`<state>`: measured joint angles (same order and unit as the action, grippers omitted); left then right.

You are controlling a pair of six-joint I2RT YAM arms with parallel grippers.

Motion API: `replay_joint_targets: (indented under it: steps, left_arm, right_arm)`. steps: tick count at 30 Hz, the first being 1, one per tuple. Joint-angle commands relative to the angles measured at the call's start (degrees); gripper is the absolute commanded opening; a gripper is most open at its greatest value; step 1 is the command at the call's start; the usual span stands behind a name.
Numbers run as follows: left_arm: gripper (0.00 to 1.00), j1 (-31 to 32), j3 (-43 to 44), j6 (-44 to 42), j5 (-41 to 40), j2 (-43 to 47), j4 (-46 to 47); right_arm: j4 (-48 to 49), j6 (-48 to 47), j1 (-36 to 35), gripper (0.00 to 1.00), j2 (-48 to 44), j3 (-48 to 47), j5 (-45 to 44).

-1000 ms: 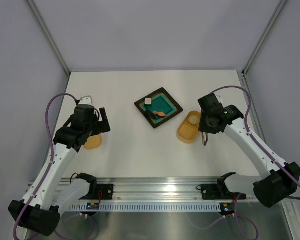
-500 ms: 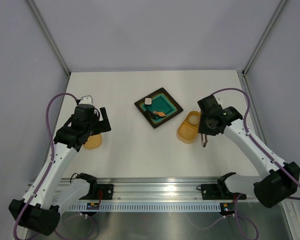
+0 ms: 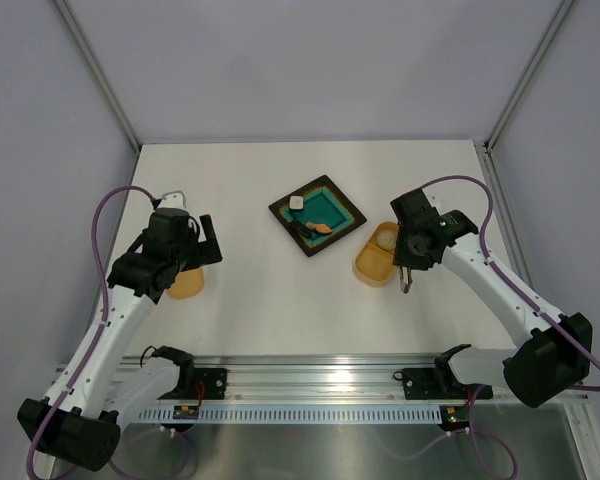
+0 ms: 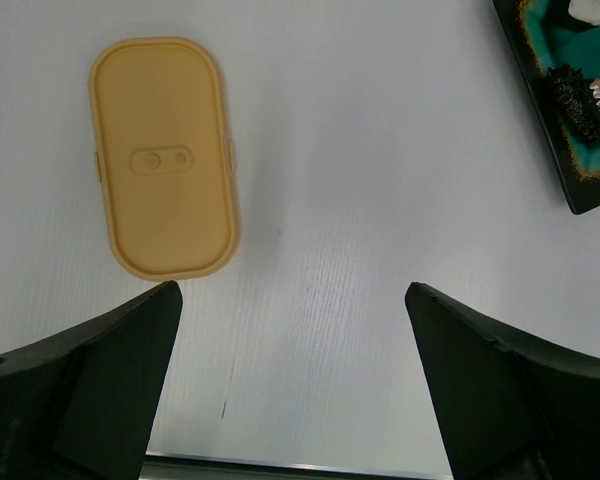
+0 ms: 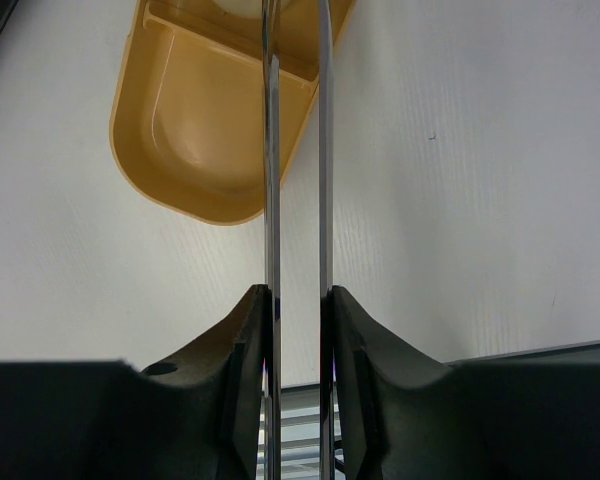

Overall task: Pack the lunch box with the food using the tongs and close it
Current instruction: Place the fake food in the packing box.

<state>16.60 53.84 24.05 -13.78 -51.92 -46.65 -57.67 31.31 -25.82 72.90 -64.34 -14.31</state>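
Observation:
The yellow-orange lunch box (image 3: 372, 264) lies right of the plate, with a beige ball (image 3: 387, 238) in its far compartment. In the right wrist view the near compartment of the lunch box (image 5: 205, 130) is bare. My right gripper (image 5: 298, 300) is shut on the silver tongs (image 5: 270, 160), whose two arms run parallel over the box's right side and out of the top of the frame. Their rear end (image 3: 408, 284) sticks out behind the right gripper (image 3: 414, 250). A white cube (image 3: 296, 202), an orange slice (image 3: 323, 228) and a dark piece (image 3: 304, 226) lie on the plate. My left gripper (image 4: 290, 292) hangs open above bare table.
The teal plate (image 3: 346, 231) with its dark rim sits mid-table; its corner (image 4: 577, 185) shows in the left wrist view. The matching lid (image 4: 165, 160) lies flat ahead-left of the left gripper, partly under the left arm (image 3: 187, 284) from above. The table's near rail (image 3: 320, 380) runs behind both arms.
The right gripper has drifted slightly down toward the lunch box with the tongs. The left arm has not moved.

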Motion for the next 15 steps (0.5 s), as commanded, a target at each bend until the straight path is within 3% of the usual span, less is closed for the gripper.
replay_joint_targets:
  steps: [1, 15]
  left_arm:
    - [0.99, 0.01, 0.12, 0.29, 0.42, 0.59, 2.09]
    - [0.99, 0.1, -0.32, 0.2, 0.42, 0.86, 2.09]
  right_arm:
    - [1.51, -0.11, 0.25, 0.33, -0.66, -0.44, -0.99]
    - [0.72, -0.02, 0.25, 0.39, -1.01, -1.23, -1.51]
